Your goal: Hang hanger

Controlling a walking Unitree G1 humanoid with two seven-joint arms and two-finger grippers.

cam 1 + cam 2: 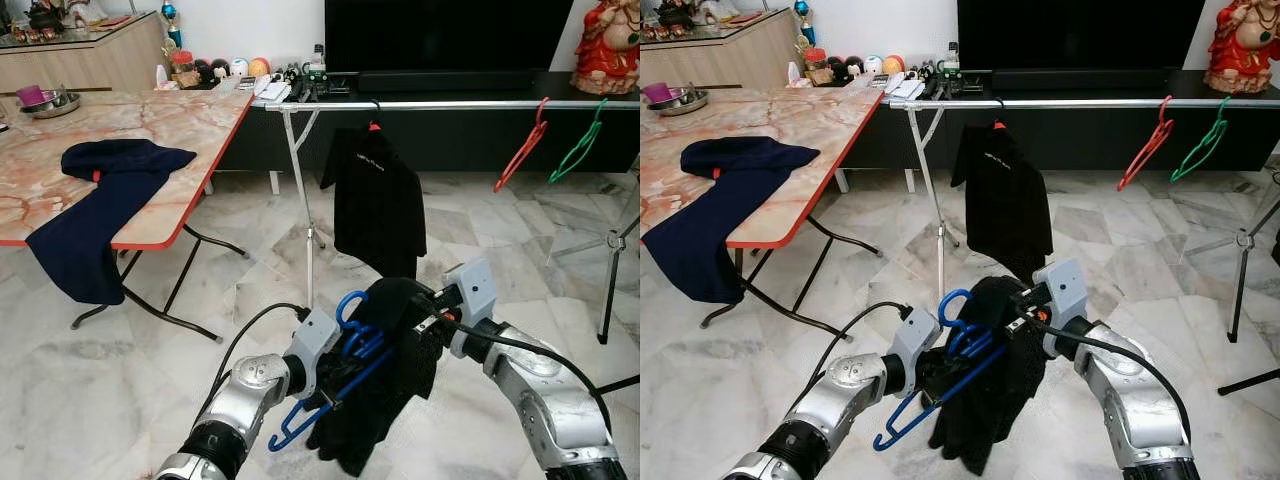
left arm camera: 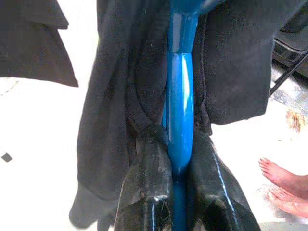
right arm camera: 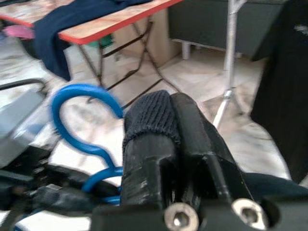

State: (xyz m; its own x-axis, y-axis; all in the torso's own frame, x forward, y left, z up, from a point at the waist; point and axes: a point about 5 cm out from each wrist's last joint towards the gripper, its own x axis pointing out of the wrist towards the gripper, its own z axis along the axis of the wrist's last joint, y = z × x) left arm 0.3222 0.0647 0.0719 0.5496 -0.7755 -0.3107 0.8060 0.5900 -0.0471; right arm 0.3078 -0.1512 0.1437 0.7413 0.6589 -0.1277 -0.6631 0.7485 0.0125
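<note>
Fingers of the left gripper (image 2: 179,192) are clenched on the blue plastic hanger (image 1: 345,355), pinching its bar between them, as the left wrist view shows plainly. The right gripper (image 3: 166,130) has its fingers pressed together on a ribbed edge of the black garment (image 1: 390,400) that is draped over that hanger.

Both arms hold the load low in front of the robot, above the marble floor (image 1: 150,340) and well short of the silver clothes rail (image 1: 450,104). The hanger's hook curls upward between the two grippers, free of anything.

On the rail a black shirt (image 1: 375,195) already hangs, with an empty red hanger (image 1: 522,145) and an empty green hanger (image 1: 580,142) farther to the right. A navy garment (image 1: 95,200) lies over the edge of the marble-topped bench (image 1: 180,125) on the left. A person's bare feet (image 2: 284,185) stand on the floor nearby.

By my reading, the garment seems at least partly on the hanger, but the hanging itself is not yet done: the hook must be raised, carried forward to the rail and set over it.
</note>
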